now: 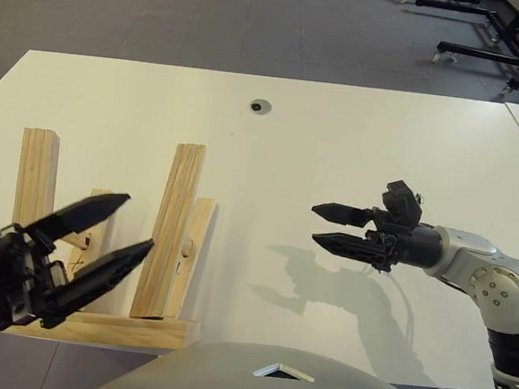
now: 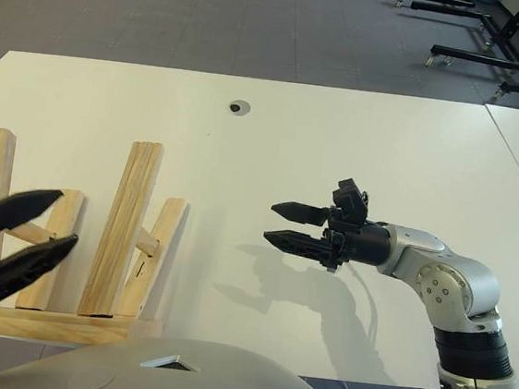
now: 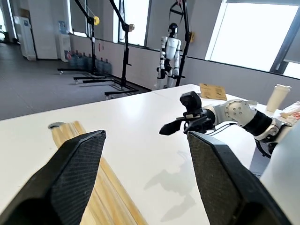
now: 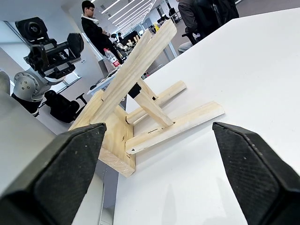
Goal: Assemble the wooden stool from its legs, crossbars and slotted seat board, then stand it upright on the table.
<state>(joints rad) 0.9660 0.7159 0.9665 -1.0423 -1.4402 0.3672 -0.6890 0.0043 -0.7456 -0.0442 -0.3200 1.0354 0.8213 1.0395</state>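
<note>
Your stool (image 1: 167,231) lies on its side at the near left edge of the table (image 1: 340,138), and both grippers are empty.

The seat board (image 1: 125,329) sits along the table's near edge with the legs (image 1: 37,176) pointing away from you, and a crossbar (image 4: 152,105) is slotted between two of them. Your left gripper (image 1: 139,221) is over the stool with its fingers spread. It seems to hang clear of the wood, though the angle makes that hard to judge. Your right gripper (image 1: 316,225) hovers over bare table well to the right. Its fingers are parted and point toward the stool.
</note>
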